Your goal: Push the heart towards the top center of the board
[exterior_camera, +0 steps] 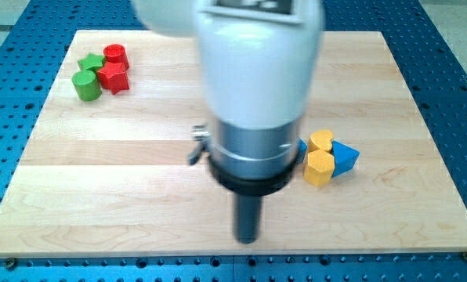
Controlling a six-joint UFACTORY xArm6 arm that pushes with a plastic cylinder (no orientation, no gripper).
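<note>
The yellow heart [321,141] lies right of the board's centre, touching a yellow hexagon block [319,168] just below it and a blue triangular block [345,158] to its right. My tip [247,240] rests on the board near the view's bottom centre, below and to the left of the heart and apart from every block. The arm's white and grey body hides the board's centre and top centre.
A sliver of another blue block [301,146] shows left of the heart, mostly hidden by the arm. At the top left sit a green star [91,61], a red cylinder [116,55], a green cylinder [85,84] and a red star [114,77].
</note>
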